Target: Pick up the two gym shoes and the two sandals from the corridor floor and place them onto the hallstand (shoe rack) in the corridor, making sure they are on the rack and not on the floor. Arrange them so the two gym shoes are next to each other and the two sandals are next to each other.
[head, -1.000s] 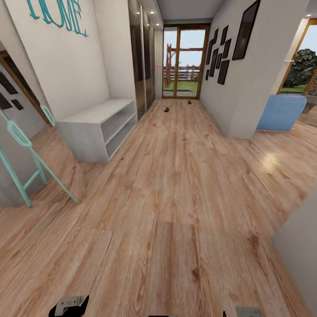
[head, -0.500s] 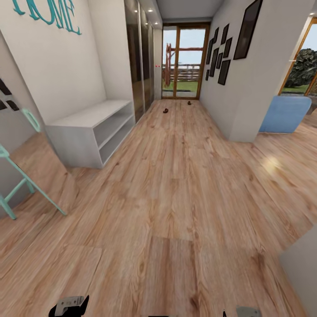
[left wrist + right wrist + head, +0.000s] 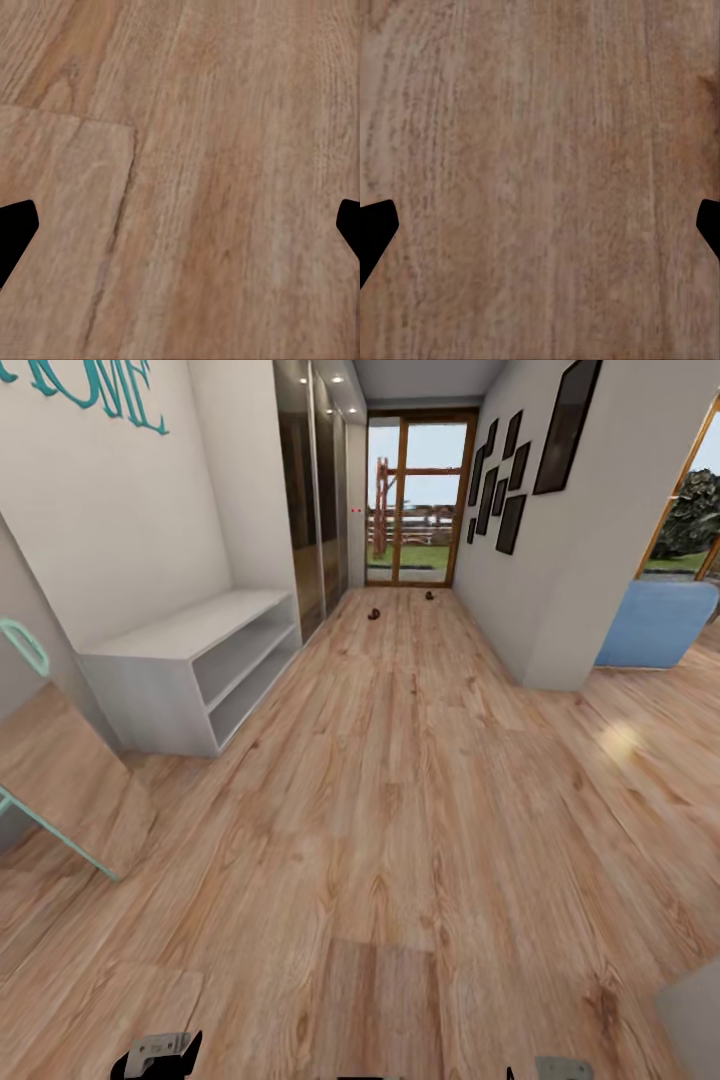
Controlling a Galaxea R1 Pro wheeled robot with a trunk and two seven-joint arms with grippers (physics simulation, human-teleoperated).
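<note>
Both tools gape wide over bare floor (image 3: pixel 400 840), the left tool (image 3: pixel 180 225) and right tool (image 3: pixel 540 225) each empty, dark fingertips (image 3: pixel 15 229) at the edges above wood-grain planks. A plain white two-shelf bench (image 3: pixel 190 660) stands left. Far down the corridor, two small dark sandals (image 3: pixel 374 614) lie apart before the glass door (image 3: pixel 418 500).

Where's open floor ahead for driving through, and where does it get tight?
The light brown wood-plank corridor floor lies bare between the plain low white two-shelf bench and the white wall corner. It is crowded beside the teal-framed leaning mirror, and near the glass door, where two small dark objects lie.
</note>
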